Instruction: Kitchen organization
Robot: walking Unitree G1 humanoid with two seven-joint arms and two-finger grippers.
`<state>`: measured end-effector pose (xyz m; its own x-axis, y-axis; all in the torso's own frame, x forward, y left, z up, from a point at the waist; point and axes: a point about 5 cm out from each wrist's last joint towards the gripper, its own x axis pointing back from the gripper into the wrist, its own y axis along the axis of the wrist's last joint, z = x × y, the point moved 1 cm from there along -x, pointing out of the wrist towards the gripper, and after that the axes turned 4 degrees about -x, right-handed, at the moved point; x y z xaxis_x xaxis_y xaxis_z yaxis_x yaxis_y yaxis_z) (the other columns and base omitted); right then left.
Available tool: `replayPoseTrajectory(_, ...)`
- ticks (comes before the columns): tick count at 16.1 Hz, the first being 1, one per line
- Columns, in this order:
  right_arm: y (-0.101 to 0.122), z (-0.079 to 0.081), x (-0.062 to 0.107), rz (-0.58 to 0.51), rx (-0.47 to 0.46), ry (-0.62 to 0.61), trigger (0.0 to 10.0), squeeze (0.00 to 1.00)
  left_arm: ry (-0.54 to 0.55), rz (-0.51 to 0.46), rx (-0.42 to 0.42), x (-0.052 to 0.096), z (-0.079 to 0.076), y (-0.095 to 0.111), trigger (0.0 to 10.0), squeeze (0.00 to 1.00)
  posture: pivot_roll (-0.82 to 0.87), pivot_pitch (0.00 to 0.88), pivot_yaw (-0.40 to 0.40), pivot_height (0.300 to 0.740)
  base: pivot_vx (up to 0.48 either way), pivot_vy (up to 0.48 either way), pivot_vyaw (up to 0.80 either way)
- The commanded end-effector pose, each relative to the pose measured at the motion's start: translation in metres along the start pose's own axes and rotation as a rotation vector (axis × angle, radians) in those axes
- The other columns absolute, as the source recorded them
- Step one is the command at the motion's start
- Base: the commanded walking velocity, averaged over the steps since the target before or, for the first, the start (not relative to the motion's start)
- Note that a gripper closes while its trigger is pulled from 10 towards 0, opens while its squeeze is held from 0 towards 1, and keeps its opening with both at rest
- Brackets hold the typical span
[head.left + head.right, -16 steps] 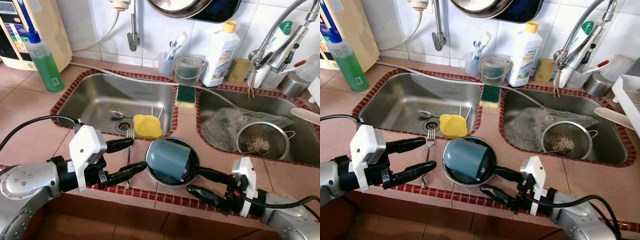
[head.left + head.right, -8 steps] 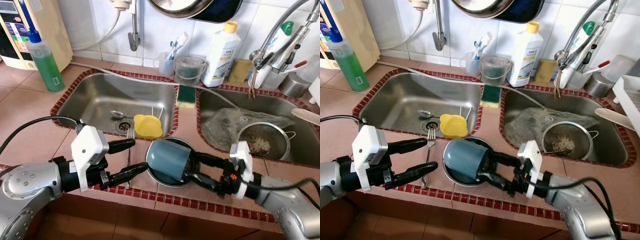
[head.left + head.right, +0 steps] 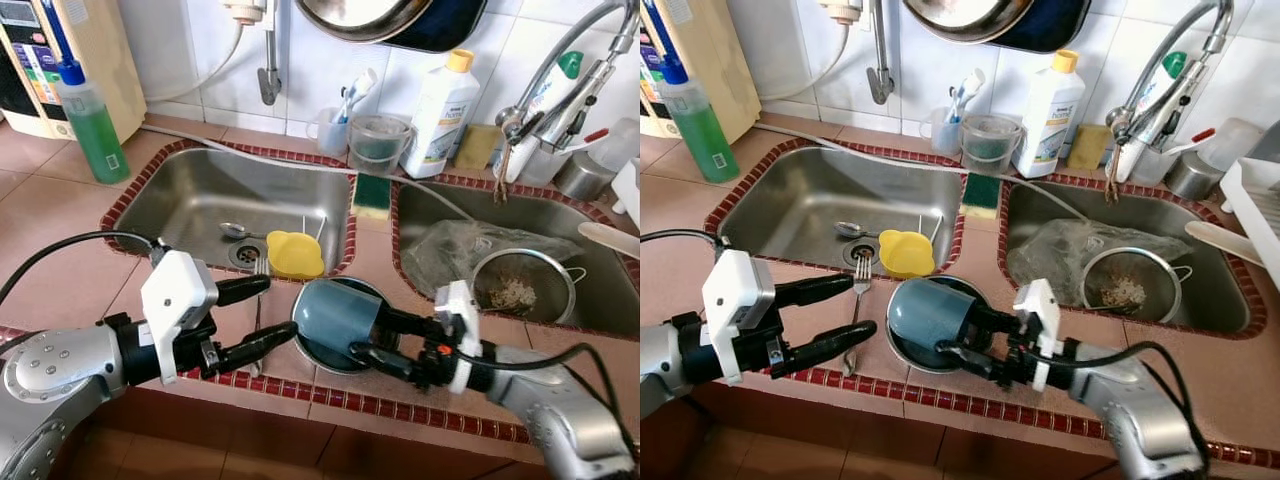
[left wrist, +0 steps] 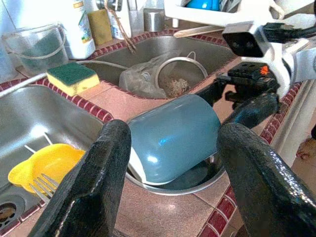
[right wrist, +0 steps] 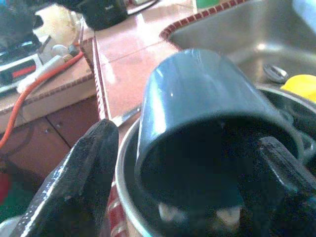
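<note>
A blue-grey cup (image 3: 338, 315) lies on its side in a shallow steel bowl (image 4: 187, 185) on the tiled counter, in front of the strip between two sinks. My right gripper (image 3: 372, 335) is open, with one black finger inside the cup's mouth and one outside its wall. In the right wrist view only the cup's near side wall sits between the fingers (image 5: 84, 163), with a gap on one side. My left gripper (image 3: 278, 308) is open just left of the cup, above a fork (image 3: 859, 272) lying on the counter.
The left sink (image 3: 180, 205) holds a yellow dish (image 3: 295, 252) and a spoon (image 3: 235, 229). The right sink holds a strainer (image 3: 520, 290) and a plastic bag (image 3: 450, 250). A sponge (image 3: 371, 192) lies on the divider. A green bottle (image 3: 95, 125) and a white bottle (image 3: 440, 100) stand behind.
My right gripper has moved forward and to the left, up to the cup, and its fingers now straddle its side wall. The left gripper and the cup have stayed put.
</note>
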<state>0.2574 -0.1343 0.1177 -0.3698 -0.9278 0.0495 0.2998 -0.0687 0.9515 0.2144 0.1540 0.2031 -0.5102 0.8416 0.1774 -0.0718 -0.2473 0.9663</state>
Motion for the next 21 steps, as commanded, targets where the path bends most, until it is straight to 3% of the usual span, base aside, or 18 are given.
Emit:
replayPoseTrajectory(1,0.003,-0.003,-0.001,0.001,0.018,-0.003,10.0,0.0,-0.008,-0.001,-0.022,0.001,-0.003,0.004,10.0,0.0,0.03,0.051,-0.079,0.732,0.0,0.0,0.0)
replayPoseTrajectory(4,0.015,-0.013,-0.011,-0.072,0.036,-0.027,10.0,0.0,-0.003,-0.003,-0.022,0.001,-0.004,0.005,10.0,0.0,0.03,0.052,-0.082,0.732,0.0,0.0,0.0)
replayPoseTrajectory(5,0.018,-0.017,-0.013,-0.091,0.045,-0.049,6.2,0.0,-0.001,-0.003,-0.022,0.001,-0.004,0.005,10.0,0.0,0.04,0.055,-0.084,0.732,0.0,0.0,0.0)
replayPoseTrajectory(6,0.023,-0.02,-0.018,-0.126,0.021,-0.061,0.0,0.0,0.001,-0.004,-0.023,0.001,-0.004,0.006,10.0,0.0,0.04,0.056,-0.085,0.732,0.0,0.0,0.0)
replayPoseTrajectory(11,0.018,-0.015,-0.029,-0.155,-0.048,-0.022,0.0,0.0,0.022,-0.01,-0.026,0.001,-0.003,0.008,10.0,0.0,0.04,0.07,-0.093,0.732,0.0,0.0,0.0)
replayPoseTrajectory(21,0.01,-0.01,-0.016,-0.144,-0.084,-0.042,0.0,0.0,0.028,-0.015,-0.026,-0.001,-0.001,0.008,10.0,0.0,0.02,0.08,-0.09,0.732,0.0,0.0,0.0)
